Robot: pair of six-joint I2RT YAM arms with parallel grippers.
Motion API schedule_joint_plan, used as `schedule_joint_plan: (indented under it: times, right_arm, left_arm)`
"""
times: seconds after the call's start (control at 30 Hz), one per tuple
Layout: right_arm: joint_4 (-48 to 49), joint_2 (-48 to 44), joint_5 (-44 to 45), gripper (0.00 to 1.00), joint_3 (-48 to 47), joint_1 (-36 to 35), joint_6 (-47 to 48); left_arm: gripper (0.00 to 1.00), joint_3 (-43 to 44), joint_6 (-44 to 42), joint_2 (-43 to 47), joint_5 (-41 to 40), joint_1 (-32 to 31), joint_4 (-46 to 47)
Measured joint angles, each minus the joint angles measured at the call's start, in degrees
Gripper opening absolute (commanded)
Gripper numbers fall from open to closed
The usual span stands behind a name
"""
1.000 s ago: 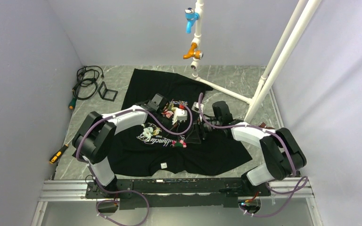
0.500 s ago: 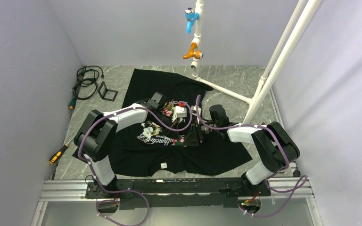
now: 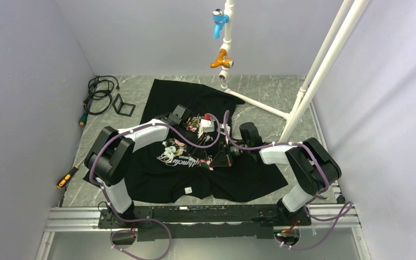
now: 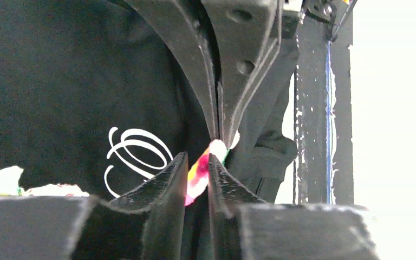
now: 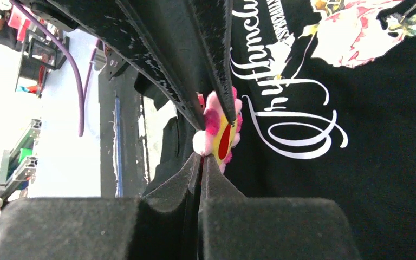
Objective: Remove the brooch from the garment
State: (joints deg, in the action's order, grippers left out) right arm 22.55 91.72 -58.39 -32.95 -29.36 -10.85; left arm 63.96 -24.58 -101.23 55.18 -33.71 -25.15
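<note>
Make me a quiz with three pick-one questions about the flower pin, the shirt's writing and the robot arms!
1. Where is the brooch?
A) hidden under the shirt
B) between the fingers of the left end effector
C) lying alone, far from both arms

2. What colour is the curly writing on the garment?
A) green
B) orange
C) white

3. How is the right end effector?
A) shut, its fingers pressed together
B) wide open
C) out of view

Answers:
1 B: the left wrist view shows pink and yellow pinched between the two fingers.
2 C: the loops show white on the black cloth.
3 A: the right wrist view shows no gap between its fingers.
</note>
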Motion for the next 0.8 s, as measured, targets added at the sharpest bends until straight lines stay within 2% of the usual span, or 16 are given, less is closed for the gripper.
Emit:
schedule_joint_plan:
  times: [0.13, 0.2, 0.37, 0.47, 0.57, 0.8]
  right_arm:
    - [0.04, 0.39, 0.0, 0.0, 0.0, 0.0, -1.42]
    - [0.24, 0.42, 0.02, 0.0, 0.0, 0.0, -2.6]
    - [1.25, 0.22, 0.02, 0.0, 0.35, 0.22, -4.85]
    - [1.2, 0.04, -0.46, 0.0, 0.66, 1.22, -5.92]
    - [0.57, 0.04, -1.07, 0.0, 0.63, 2.69, -6.34]
    - [-0.02, 1.29, -2.49, 0.0, 0.61, 4.17, -8.07]
  left_arm:
    - [0.52, -2.73, 5.16, 2.03, -1.38, 0.98, 5.38]
    - [0.54, -5.55, 8.72, 4.59, -2.86, 2.32, 8.17]
    - [0.53, -12.83, 15.91, 13.0, -5.99, 7.15, 13.0]
    - [0.49, -16.11, 18.51, 16.22, -6.54, 7.8, 15.06]
    - [0.46, -18.49, 20.74, 16.65, -6.54, 7.76, 16.48]
    - [0.47, -20.65, 27.65, 14.36, -4.9, 7.8, 21.51]
